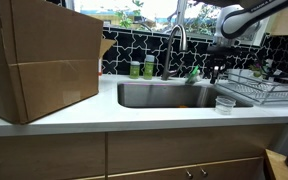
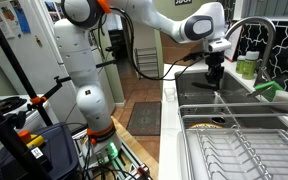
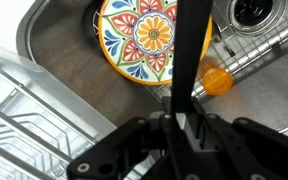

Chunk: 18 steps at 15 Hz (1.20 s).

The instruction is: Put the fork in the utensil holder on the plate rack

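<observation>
My gripper hangs over the right part of the sink, also seen in an exterior view. In the wrist view the gripper is shut on a long black fork that sticks out past the fingers. The silver wire plate rack stands on the counter right of the sink, beside the gripper; it fills the foreground in an exterior view and shows at the lower left of the wrist view. I cannot make out the utensil holder.
A colourful patterned plate and an orange object lie in the sink below the gripper. A faucet stands behind the sink. A small clear cup stands at the counter's front. A big cardboard box fills the counter's left end.
</observation>
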Motion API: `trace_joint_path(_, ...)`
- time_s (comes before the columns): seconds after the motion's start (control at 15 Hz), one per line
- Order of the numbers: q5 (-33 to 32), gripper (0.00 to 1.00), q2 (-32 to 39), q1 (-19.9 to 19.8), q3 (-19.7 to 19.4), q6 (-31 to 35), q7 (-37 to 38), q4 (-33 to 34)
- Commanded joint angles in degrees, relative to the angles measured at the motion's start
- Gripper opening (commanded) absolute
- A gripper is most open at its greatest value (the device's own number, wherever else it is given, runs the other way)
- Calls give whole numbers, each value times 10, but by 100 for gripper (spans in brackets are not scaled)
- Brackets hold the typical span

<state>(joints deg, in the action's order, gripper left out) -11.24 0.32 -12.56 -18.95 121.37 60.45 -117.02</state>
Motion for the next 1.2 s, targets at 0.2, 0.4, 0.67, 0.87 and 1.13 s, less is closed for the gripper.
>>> trace_joint_path(0.2,0,20,1,-13,13,-1,-1,1)
trace_joint_path(0.4,0,20,1,-13,13,-1,-1,1)
trace_joint_path(0.67,0,20,1,-13,13,-1,-1,1)
trace_joint_path(0.87,-1,5,-4,-13,12,-3,-3,2)
trace_joint_path(1.13,14,5,-38,-24,7,-25,-62,13)
